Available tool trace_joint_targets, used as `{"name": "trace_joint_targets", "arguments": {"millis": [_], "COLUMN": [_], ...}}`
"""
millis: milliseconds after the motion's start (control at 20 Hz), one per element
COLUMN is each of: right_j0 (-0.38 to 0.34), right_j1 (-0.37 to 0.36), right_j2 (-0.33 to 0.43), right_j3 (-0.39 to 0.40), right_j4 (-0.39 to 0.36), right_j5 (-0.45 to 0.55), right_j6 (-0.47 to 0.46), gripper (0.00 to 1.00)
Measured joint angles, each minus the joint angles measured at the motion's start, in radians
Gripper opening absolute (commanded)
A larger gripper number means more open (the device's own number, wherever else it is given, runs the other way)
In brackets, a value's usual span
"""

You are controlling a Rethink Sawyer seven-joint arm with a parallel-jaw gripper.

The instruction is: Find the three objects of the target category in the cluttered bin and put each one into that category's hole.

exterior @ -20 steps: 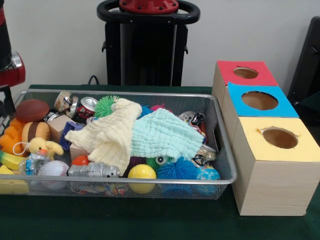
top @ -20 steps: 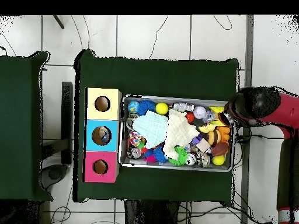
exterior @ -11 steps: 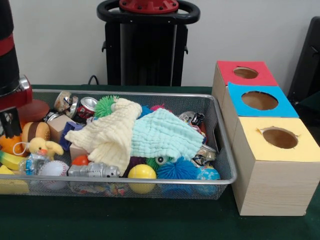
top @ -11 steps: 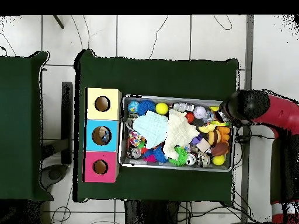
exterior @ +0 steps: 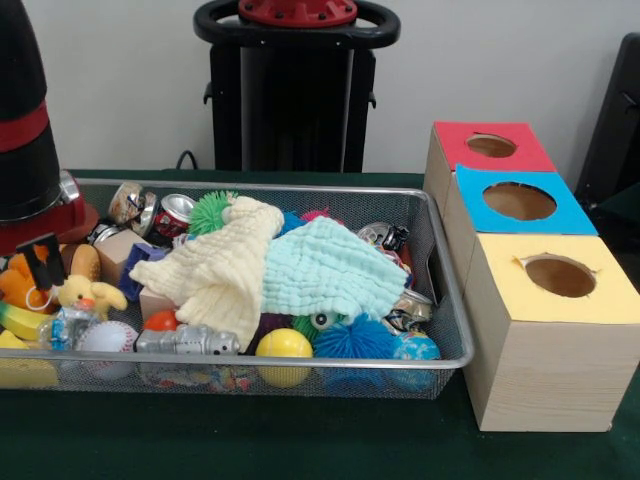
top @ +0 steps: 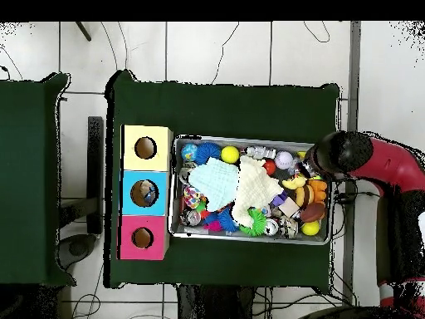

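We see the hand [exterior: 42, 262], its grip state unclear, low over the wire mesh bin's [exterior: 300, 372] end farthest from the three wooden hole boxes [exterior: 545, 330], beside a plush duck [exterior: 85, 293]; soft cloths [exterior: 270, 265] drape spiky balls.

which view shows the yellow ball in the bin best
The front view: the yellow ball sits right behind the mesh bin's near wall, large and round, below the yellow cloth. The overhead view shows it only as a small yellow dot at the bin's edge.
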Motion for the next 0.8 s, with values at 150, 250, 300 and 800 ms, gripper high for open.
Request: {"name": "trace_joint_targets", "arguments": {"millis": [150, 250, 300, 800], "right_j0": [0.0, 0.0, 0.0, -0.011], "right_j1": [0.008, 0.011, 0.012, 0.021], "right_j2": [0.0, 0.0, 0.0, 0.0], "right_j3": [0.0, 0.0, 0.0, 0.009], "right_j4": [-0.005, -0.01, -0.013, -0.039], "right_j5": [0.0, -0.003, -0.005, -0.056], "right_j6": [0.0, 0.0, 0.0, 0.0], "gripper": [0.0, 0.0, 0.0, 1.0]}}
